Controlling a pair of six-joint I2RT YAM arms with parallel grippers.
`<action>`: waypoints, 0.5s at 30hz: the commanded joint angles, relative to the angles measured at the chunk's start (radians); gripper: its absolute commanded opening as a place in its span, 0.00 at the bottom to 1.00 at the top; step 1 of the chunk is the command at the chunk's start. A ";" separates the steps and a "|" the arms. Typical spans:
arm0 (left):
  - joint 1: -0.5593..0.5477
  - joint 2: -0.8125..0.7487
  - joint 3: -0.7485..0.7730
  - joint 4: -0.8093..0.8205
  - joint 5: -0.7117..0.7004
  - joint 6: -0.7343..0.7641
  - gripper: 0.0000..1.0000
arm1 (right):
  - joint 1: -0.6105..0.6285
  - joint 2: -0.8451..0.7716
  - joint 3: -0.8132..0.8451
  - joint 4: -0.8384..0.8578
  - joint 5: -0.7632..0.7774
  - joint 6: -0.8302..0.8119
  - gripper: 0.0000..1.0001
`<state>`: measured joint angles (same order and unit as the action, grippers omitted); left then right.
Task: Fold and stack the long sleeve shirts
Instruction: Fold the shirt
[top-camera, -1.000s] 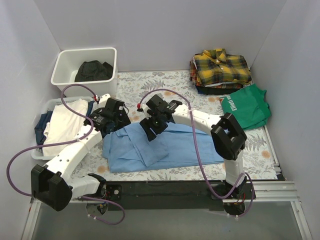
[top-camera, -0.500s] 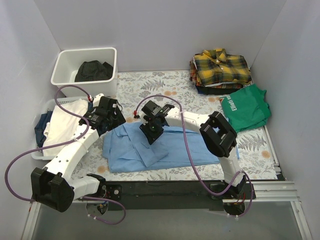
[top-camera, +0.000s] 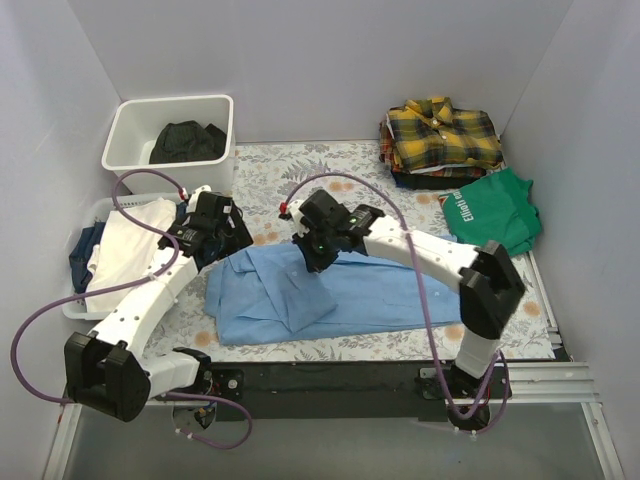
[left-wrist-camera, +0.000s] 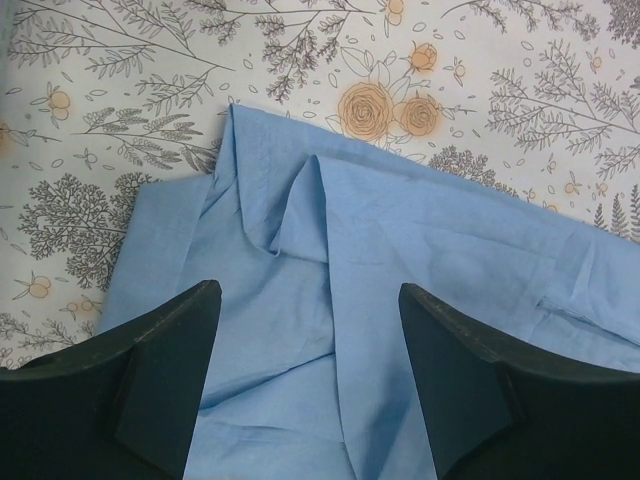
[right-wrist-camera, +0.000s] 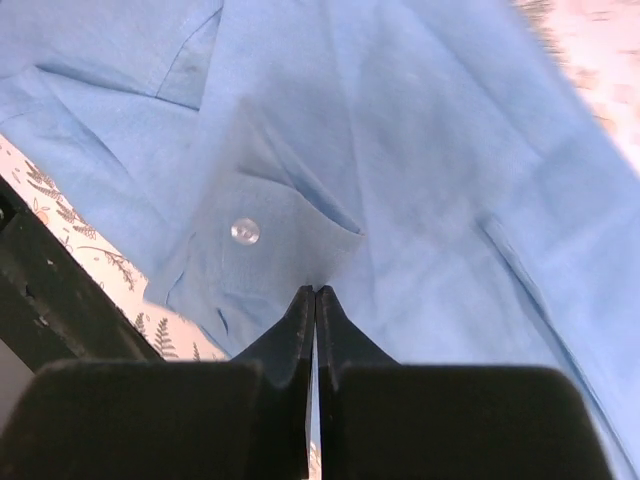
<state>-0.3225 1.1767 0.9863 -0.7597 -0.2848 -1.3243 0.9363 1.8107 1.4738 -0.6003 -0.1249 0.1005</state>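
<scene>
A light blue long sleeve shirt (top-camera: 350, 300) lies partly folded on the floral cloth at the table's front middle. My right gripper (top-camera: 316, 260) (right-wrist-camera: 316, 291) is shut on the shirt's cuff (right-wrist-camera: 262, 245), just below its white button (right-wrist-camera: 244, 231). My left gripper (top-camera: 232, 248) (left-wrist-camera: 310, 300) hovers open over the shirt's upper left edge (left-wrist-camera: 300, 210), with nothing between its fingers (left-wrist-camera: 170, 370). A yellow-and-black plaid shirt (top-camera: 442, 134) sits folded on a stack at the back right.
A white bin (top-camera: 128, 150) at the back left holds a black garment (top-camera: 186, 140). A basket (top-camera: 84, 308) with white and dark cloth stands at the left edge. A green T-shirt (top-camera: 490, 214) lies at the right, below the plaid stack.
My right gripper has shut on the blue shirt's cuff and its arm has swung out to the right. My left gripper drew back a little to the upper left and stayed open.
</scene>
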 joint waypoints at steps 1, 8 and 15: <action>0.003 0.021 -0.021 0.065 0.048 0.040 0.72 | 0.001 -0.233 -0.082 0.026 0.218 0.031 0.01; 0.007 0.095 0.009 0.129 0.090 0.077 0.73 | 0.002 -0.548 -0.256 0.137 0.378 0.045 0.01; 0.007 0.172 0.072 0.111 0.108 0.074 0.74 | 0.002 -0.836 -0.314 0.238 0.450 0.036 0.01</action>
<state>-0.3225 1.3434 1.0100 -0.6544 -0.1936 -1.2629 0.9363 1.0752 1.1492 -0.4770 0.2394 0.1356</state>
